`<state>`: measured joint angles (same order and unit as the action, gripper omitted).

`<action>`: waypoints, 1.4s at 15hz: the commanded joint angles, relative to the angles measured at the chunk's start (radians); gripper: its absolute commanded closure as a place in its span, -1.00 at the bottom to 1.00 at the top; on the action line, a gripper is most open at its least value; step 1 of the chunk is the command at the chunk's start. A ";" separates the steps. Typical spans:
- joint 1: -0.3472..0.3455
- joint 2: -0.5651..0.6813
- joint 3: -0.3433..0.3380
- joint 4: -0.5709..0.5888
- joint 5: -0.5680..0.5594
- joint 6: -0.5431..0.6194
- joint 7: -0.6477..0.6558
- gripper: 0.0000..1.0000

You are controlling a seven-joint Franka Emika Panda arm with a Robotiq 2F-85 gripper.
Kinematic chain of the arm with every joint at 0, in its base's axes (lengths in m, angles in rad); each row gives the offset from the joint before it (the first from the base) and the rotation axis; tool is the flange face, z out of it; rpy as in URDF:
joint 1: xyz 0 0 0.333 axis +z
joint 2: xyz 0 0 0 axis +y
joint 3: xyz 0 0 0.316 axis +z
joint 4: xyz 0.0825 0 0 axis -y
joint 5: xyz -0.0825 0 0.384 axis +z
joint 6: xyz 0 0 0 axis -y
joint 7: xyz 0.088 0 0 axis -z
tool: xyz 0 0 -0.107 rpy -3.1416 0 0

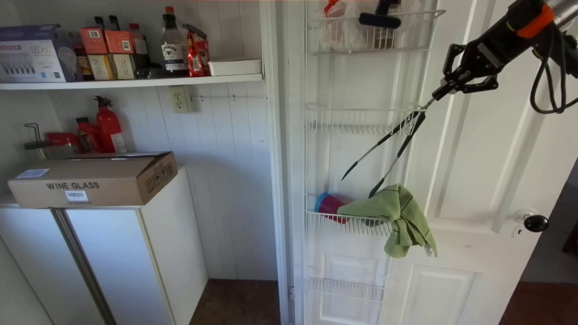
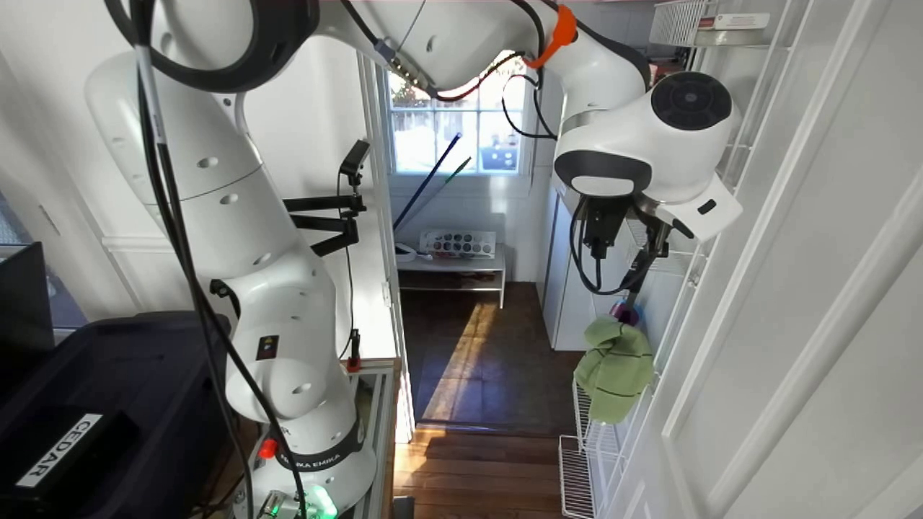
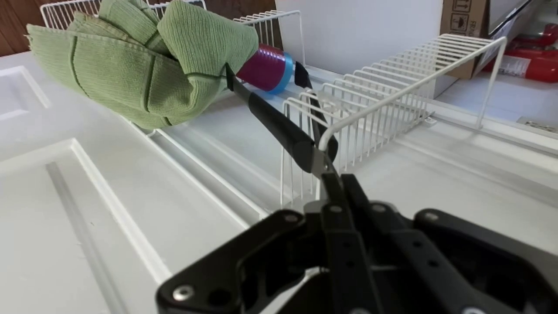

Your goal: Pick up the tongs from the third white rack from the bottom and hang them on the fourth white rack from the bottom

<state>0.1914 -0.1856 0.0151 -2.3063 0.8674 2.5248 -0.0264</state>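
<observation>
My gripper (image 1: 447,90) is shut on the joined top end of the long black tongs (image 1: 410,137). In the wrist view its fingertips (image 3: 339,176) pinch the thin metal end. The tongs (image 3: 279,124) point down with their arms spread. They are at the open-side end of the fourth white rack (image 1: 356,121), which also shows in the wrist view (image 3: 392,98). One arm is outside the rack's corner and the other shows beyond its wires. I cannot tell whether the rack bears them. The arm tips are above the third white rack (image 1: 361,224), near the towel.
A green towel (image 1: 399,210) and a purple cup (image 1: 328,204) lie on the third rack. A higher rack (image 1: 375,49) holds plastic bags. A lower rack (image 1: 345,289) hangs below. The white door (image 1: 483,135) stands close behind the gripper. A wine glass box (image 1: 90,180) sits on a cabinet.
</observation>
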 commanded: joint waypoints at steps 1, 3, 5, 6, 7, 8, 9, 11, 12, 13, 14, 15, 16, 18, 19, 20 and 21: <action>-0.030 0.005 0.019 0.028 -0.005 -0.012 -0.023 0.98; -0.037 -0.002 0.022 0.036 -0.036 -0.012 -0.019 0.98; -0.041 -0.007 0.024 0.044 -0.055 -0.015 -0.020 0.98; -0.042 -0.008 0.026 0.046 -0.058 -0.018 -0.023 0.98; -0.043 -0.010 0.027 0.047 -0.067 -0.021 -0.024 0.98; -0.043 -0.012 0.027 0.050 -0.074 -0.025 -0.024 0.98; -0.043 -0.015 0.026 0.053 -0.081 -0.027 -0.025 0.98; -0.046 -0.021 0.023 0.061 -0.095 -0.035 -0.025 0.98; -0.050 -0.021 0.022 0.064 -0.107 -0.037 -0.023 0.98; -0.053 -0.021 0.021 0.067 -0.116 -0.042 -0.020 0.98; -0.055 -0.021 0.021 0.070 -0.121 -0.045 -0.021 0.98; -0.057 -0.025 0.019 0.073 -0.122 -0.048 -0.026 0.98; -0.059 -0.029 0.018 0.077 -0.123 -0.050 -0.031 0.98; -0.063 -0.039 0.013 0.088 -0.130 -0.067 -0.040 0.98; -0.066 -0.045 0.012 0.092 -0.139 -0.076 -0.041 0.98; -0.069 -0.052 0.009 0.097 -0.147 -0.088 -0.041 0.98; -0.072 -0.058 0.006 0.102 -0.151 -0.100 -0.043 0.98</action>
<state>0.1337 -0.2036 0.0253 -2.2309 0.7314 2.4828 -0.0667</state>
